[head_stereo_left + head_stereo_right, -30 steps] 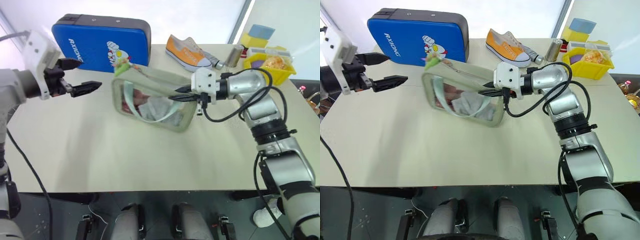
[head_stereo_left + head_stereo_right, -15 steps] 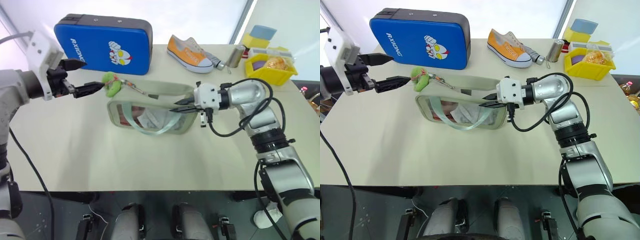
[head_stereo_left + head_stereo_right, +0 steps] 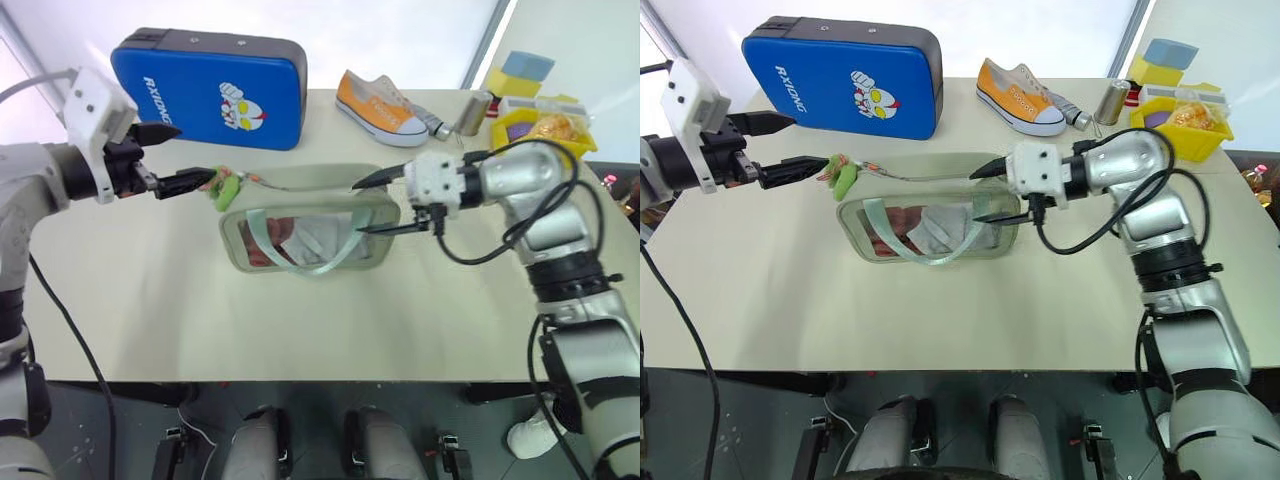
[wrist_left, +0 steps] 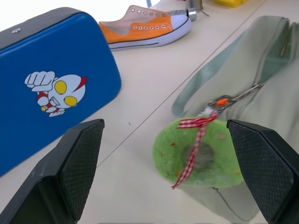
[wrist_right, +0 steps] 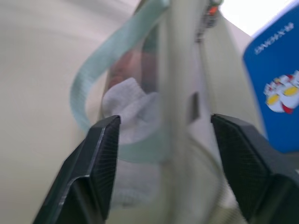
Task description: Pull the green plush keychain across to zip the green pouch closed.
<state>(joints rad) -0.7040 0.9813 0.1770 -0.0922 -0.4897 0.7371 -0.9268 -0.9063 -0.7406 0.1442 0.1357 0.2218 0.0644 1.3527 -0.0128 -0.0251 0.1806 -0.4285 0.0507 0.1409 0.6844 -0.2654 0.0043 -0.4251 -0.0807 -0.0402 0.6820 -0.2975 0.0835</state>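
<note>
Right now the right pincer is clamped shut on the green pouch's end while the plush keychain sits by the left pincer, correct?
Not quite: the right pincer is open, its fingers spread at the green pouch end, as the left eye view shows. The plush keychain does sit by the left pincer.

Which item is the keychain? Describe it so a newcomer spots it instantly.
Start at the big blue cartoon-printed case at the table's back. Just in front lies the pale green pouch with a clear window. At the pouch's left end is the green plush keychain: bright lime, fuzzy, tied with a red checked ribbon.
</note>
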